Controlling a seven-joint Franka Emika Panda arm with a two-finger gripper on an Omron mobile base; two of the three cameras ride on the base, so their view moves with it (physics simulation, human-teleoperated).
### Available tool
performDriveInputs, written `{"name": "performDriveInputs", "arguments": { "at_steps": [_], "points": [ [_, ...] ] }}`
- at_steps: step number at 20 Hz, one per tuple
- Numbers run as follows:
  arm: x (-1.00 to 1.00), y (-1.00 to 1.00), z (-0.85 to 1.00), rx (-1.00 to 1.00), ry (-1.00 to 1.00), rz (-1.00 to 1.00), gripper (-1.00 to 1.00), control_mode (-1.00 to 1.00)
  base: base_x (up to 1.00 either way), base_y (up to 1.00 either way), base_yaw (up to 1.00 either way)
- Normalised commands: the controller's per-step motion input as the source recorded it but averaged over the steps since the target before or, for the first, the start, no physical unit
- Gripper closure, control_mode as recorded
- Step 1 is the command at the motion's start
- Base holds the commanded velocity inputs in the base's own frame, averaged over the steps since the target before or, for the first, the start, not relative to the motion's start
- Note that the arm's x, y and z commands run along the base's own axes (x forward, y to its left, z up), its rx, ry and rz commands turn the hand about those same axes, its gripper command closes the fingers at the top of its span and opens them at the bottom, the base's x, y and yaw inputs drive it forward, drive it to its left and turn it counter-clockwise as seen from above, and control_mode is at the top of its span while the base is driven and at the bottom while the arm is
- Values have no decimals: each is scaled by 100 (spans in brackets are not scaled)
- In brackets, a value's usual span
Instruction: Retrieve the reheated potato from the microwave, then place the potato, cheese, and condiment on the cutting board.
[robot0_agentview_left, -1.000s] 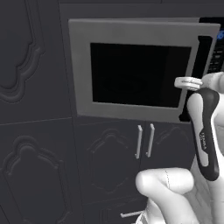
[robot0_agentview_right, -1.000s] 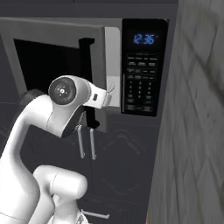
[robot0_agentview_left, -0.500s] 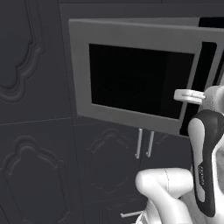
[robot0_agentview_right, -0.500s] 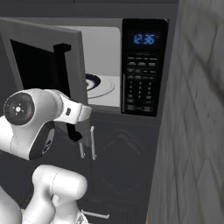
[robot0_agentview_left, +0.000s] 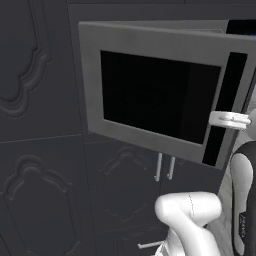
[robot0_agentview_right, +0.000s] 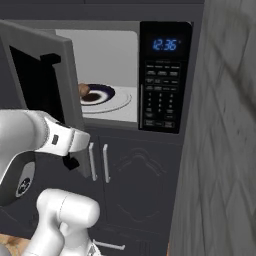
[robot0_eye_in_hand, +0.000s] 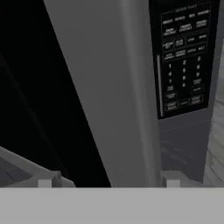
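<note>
The claw (robot0_eye_in_hand: 108, 181) stands spread, its two small pale tips wide apart at the bottom of the hand view, with the flat grey edge of the swung-out door (robot0_eye_in_hand: 109, 87) rising between them. No contact with either tip is discernible.

In the right base view the claw (robot0_agentview_right: 74, 161) sits at the lower left, by the door's (robot0_agentview_right: 67, 75) free edge. The small, round, brown potato (robot0_agentview_right: 83, 90) lies up and to the right of it, deeper in the picture, inside the pale cavity of the built-in grey-framed microwave (robot0_agentview_right: 120, 26). To my eye the door's edge stands partly across that line, so the reach would have to go round it.

The potato rests on the left rim of a round white plate (robot0_agentview_right: 117, 97) with a dark centre — lumpy, matt, no clear long axis. Right of the cavity is the glossy black keypad panel (robot0_agentview_right: 162, 95) with its blue display.
</note>
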Motion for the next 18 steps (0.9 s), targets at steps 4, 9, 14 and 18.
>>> {"name": "performDriveInputs", "arguments": {
  "at_steps": [4, 9, 14, 18],
  "points": [
    [-83, -45, 59, 0, 8, 0, -100, -100, 0, 0, 0],
    [-45, -64, 45, 16, 14, -15, -100, -100, 0, 0, 0],
    [1, -34, 3, 28, 20, -46, -100, -100, 0, 0, 0],
    [-1, -11, 0, 29, 10, -52, -100, -100, 0, 0, 0]
  ]
}}
